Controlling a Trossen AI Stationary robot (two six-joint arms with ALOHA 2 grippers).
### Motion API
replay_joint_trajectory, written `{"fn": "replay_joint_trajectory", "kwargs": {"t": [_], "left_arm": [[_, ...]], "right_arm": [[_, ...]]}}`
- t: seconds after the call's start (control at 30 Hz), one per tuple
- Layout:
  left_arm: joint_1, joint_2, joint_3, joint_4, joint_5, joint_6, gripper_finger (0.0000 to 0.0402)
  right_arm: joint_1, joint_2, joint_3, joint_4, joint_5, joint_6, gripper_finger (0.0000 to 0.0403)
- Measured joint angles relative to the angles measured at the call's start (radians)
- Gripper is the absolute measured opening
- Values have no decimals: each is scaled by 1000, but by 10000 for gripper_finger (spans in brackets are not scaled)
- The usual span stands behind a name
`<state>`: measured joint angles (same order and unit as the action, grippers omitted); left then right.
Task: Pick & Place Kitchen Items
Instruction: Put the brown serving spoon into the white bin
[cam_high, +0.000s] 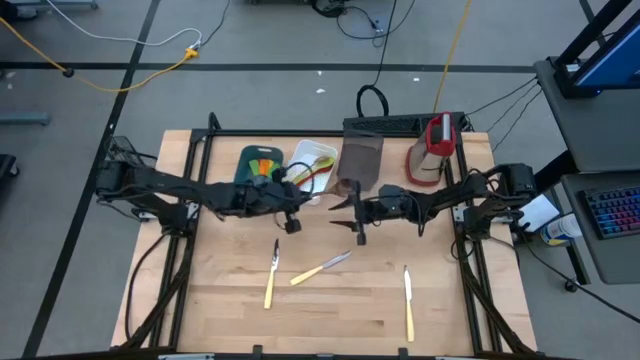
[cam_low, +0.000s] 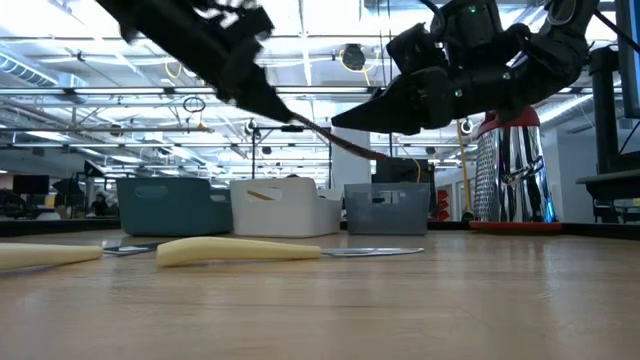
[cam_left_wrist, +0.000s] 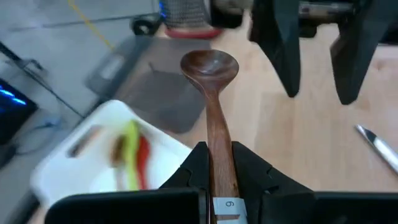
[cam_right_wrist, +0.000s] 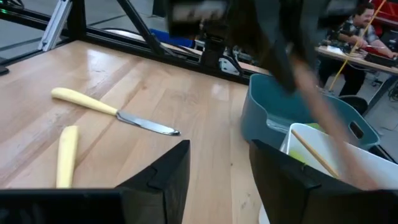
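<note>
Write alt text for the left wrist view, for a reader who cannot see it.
The left gripper holds a brown wooden spoon by its handle, bowl pointing forward over the wooden table. Beside it sits a white tray holding blurred green and red utensils, next to a grey-brown tray. The right gripper hangs open ahead.

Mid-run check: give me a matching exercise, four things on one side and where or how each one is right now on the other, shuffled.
Things:
1. spoon
2. knives
3. right claw
4. grater

States:
A. standing upright next to the grey tray
B. open, holding nothing
C. gripped in the left claw
D. lying flat on the bare table

Pairs: 1-C, 2-D, 3-B, 4-A
</note>
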<state>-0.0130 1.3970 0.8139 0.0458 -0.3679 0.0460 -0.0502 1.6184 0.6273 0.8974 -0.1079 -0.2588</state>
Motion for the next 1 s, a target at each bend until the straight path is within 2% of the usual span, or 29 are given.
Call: {"fn": "replay_joint_trajectory", "kwargs": {"t": [0.17, 0.3, 0.5, 0.83, 1.0], "left_arm": [[3, -104, 0, -124, -156, 30, 29], [49, -126, -1, -260, -177, 44, 29], [127, -80, 0, -313, -279, 153, 29], [194, 43, 0, -331, -290, 471, 31], [196, 106, 1, -285, -321, 594, 54]], "right_arm": [[7, 0, 0, 12, 3, 0, 156], [6, 0, 0, 6, 4, 2, 156], [6, 0, 0, 7, 3, 9, 155], [6, 0, 0, 9, 4, 8, 155], [6, 0, 0, 3, 3, -16, 155]]}}
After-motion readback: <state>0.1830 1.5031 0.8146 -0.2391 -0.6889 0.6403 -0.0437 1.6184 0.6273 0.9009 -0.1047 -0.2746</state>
